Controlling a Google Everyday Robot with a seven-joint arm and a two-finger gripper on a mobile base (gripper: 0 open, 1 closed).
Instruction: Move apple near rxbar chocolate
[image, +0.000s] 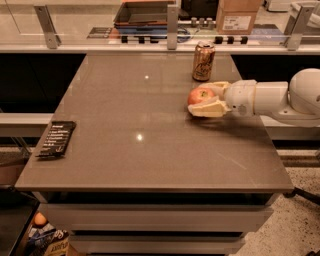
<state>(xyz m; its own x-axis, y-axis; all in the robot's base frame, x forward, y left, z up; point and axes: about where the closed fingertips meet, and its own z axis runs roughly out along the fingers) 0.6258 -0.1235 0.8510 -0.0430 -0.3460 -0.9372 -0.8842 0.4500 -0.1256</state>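
Note:
The red apple (199, 95) with yellowish patches sits at the right of the brown table (150, 130), between the two pale fingers of my gripper (204, 98). The gripper reaches in from the right on a white arm and is shut on the apple; one finger (210, 108) lies in front of it, the other behind. The rxbar chocolate (57, 138), a flat black bar with white text, lies at the table's left edge, far from the apple.
A tall bronze drink can (203, 61) stands just behind the apple and gripper. A glass-railed counter (150, 30) with trays and a cardboard box runs along the back. Items lie on the floor at the bottom left (42, 235).

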